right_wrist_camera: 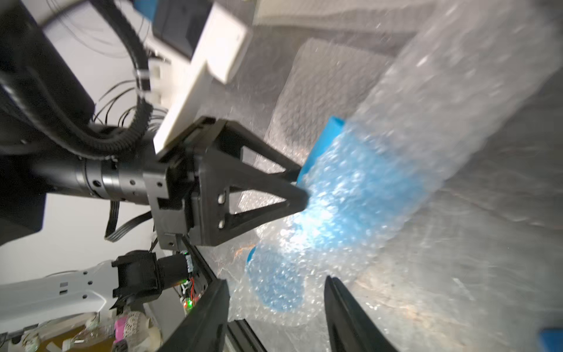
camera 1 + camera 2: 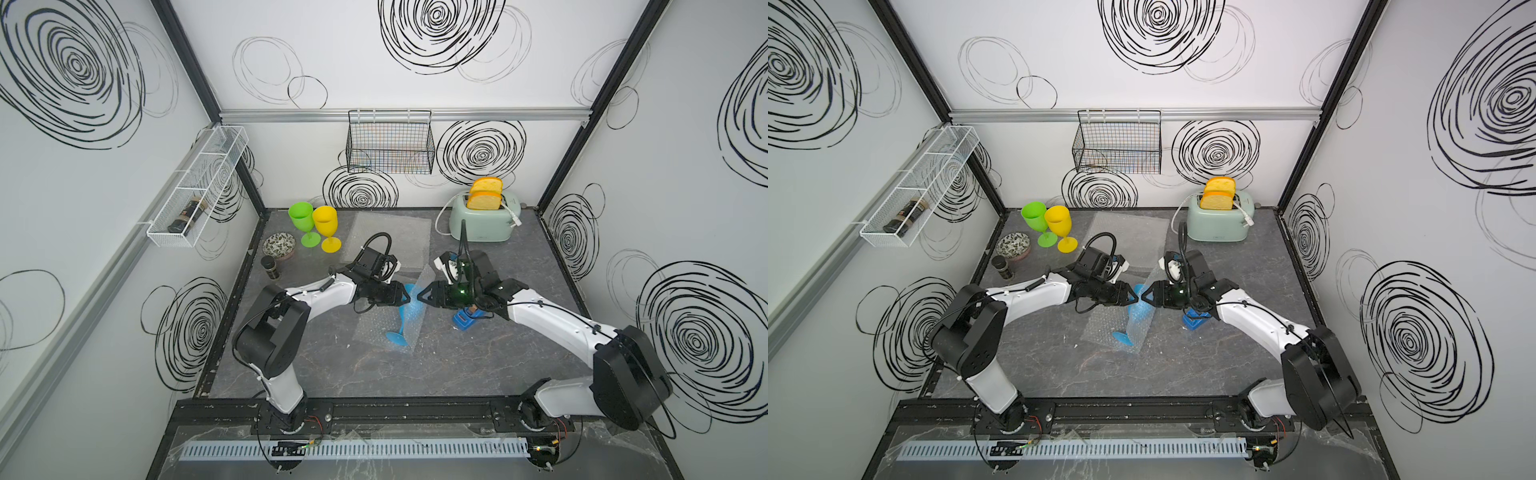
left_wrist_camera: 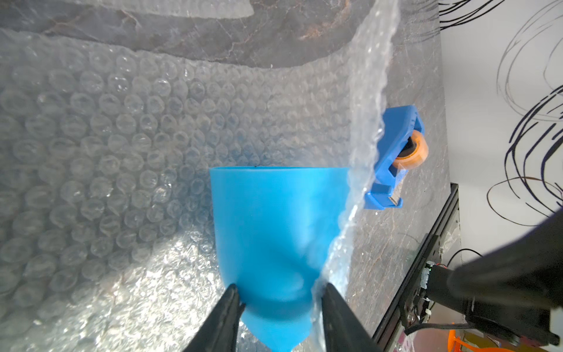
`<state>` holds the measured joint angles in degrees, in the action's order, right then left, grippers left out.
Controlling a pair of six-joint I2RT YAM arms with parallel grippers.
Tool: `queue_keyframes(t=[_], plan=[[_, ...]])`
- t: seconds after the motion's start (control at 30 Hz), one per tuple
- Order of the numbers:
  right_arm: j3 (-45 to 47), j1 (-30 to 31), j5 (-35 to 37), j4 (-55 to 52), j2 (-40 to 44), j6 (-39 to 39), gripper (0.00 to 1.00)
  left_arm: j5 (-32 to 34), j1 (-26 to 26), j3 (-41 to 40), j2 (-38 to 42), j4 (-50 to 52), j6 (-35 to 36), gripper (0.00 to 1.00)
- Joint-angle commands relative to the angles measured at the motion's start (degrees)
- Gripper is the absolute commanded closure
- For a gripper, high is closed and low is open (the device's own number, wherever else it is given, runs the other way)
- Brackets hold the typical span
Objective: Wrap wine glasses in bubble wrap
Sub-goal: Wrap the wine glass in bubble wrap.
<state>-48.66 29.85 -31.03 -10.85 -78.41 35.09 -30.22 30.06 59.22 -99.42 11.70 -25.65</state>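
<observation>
A blue wine glass [image 2: 397,337] [image 2: 1123,337] lies on its side on a sheet of bubble wrap [image 2: 370,328] at mid-table. One edge of the wrap is folded up over its bowl and foot. My left gripper [image 2: 405,296] [image 3: 280,286] is shut on the blue wine glass [image 3: 274,228] low on its bowl, with the raised fold of bubble wrap [image 3: 365,122] pressed under one finger. My right gripper [image 2: 419,297] [image 1: 275,280] faces it, open, just off the bubble wrap [image 1: 441,91], nothing between its fingers. The green wine glass [image 2: 301,216] and the yellow wine glass [image 2: 325,220] stand upright at the back left.
A second bubble wrap sheet [image 2: 390,232] lies flat behind the grippers. A blue tape dispenser [image 2: 465,322] [image 3: 393,158] sits under my right wrist. A toaster [image 2: 482,220] stands back right. A patterned bowl [image 2: 279,245] and a dark jar [image 2: 270,266] are at the left edge.
</observation>
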Motion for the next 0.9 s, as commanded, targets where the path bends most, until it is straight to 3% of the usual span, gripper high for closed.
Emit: queue_keyframes(t=[0.0, 0.33, 0.63, 0.87], plan=[[0.9, -2.2, 0.5, 0.1, -2.7, 1.9, 0.31, 1.1, 0.8, -0.7, -1.1, 0.4, 0.8, 0.54], [-1.7, -3.7, -1.9, 6.8, -13.3, 5.5, 0.1, 0.3, 1.0, -1.8, -0.8, -0.1, 0.2, 0.54], [-2.9, -3.7, -3.8, 10.1, -17.8, 7.9, 0.06, -0.3, 1.0, -2.5, -0.4, -0.6, -0.2, 0.57], [-3.9, -3.4, -3.5, 10.4, -20.8, 9.0, 0.09, -0.9, 1.1, -2.8, 0.7, -0.5, -0.5, 0.53]])
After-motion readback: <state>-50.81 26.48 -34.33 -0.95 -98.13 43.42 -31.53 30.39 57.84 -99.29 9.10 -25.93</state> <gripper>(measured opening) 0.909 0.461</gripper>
